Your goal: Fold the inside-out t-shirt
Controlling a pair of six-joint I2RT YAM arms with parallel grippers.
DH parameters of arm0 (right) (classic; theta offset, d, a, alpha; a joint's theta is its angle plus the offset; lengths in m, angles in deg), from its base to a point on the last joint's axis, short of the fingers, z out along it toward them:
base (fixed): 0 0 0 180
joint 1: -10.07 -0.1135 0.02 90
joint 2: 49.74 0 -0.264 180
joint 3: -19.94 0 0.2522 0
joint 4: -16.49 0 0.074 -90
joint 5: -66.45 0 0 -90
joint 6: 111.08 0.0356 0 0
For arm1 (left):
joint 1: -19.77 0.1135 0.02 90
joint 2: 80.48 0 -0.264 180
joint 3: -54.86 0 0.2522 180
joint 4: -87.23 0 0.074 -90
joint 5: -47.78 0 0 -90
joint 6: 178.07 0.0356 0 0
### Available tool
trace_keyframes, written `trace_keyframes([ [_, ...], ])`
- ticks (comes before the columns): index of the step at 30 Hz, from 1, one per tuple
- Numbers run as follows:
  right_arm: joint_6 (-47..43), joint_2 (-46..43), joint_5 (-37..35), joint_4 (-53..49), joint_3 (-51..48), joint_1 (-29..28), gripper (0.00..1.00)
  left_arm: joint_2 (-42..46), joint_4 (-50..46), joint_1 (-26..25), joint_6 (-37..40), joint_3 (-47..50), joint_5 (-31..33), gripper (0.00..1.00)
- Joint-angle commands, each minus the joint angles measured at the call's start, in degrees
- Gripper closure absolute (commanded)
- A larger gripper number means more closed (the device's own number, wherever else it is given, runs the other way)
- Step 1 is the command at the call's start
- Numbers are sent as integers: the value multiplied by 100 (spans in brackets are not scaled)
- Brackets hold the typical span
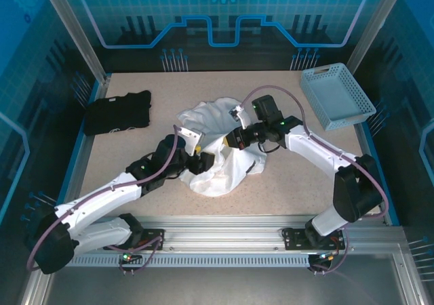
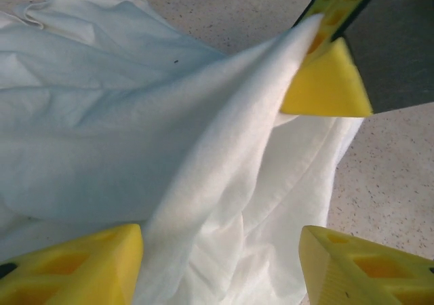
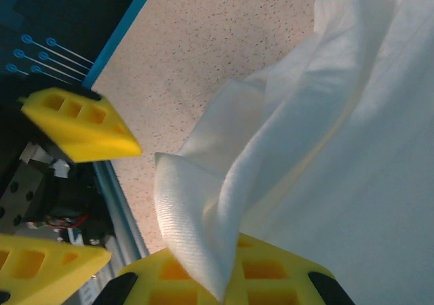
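Observation:
The inside-out t-shirt (image 1: 207, 118) is a crumpled white heap in the middle of the table. My right gripper (image 1: 234, 137) reaches into it from the right. In the right wrist view my right gripper (image 3: 217, 281) is shut on a raised fold of the white cloth (image 3: 203, 210). My left gripper (image 1: 198, 157) sits at the heap's left edge. Its yellow fingers (image 2: 74, 268) stand wide apart, and loose cloth (image 2: 224, 203) runs between them without being pinched. The right gripper's fingers (image 2: 325, 85) show at the top right of the left wrist view, holding the lifted edge.
A black folded garment (image 1: 116, 113) lies at the back left. A light blue basket (image 1: 337, 96) stands at the back right. Speckled beige tabletop (image 1: 298, 183) surrounds the shirt. A metal rail (image 1: 224, 227) runs along the near edge.

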Motion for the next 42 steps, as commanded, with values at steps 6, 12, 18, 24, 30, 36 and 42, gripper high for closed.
trace_keyframes([
  [6,996,401,645,-60,313,119,100,-57,-242,-732,-954,-73,322,54],
  [12,1310,328,952,172,178,319,100,-1227,483,-686,-1020,-373,570,53],
  [18,1461,178,1071,407,-93,484,100,-2113,1112,-314,-1066,-549,327,49],
  [24,1497,97,1061,468,-211,494,100,-2516,1543,-136,-1000,-695,-38,50],
  [30,1419,-17,1010,379,-291,588,100,-2614,1676,-46,-1012,-712,-277,72],
  [36,375,-96,1023,-709,118,786,100,-1841,1610,298,-528,-216,-1289,84],
  [42,-354,-531,1679,-1397,173,710,100,-593,904,867,-316,90,-1900,95],
])
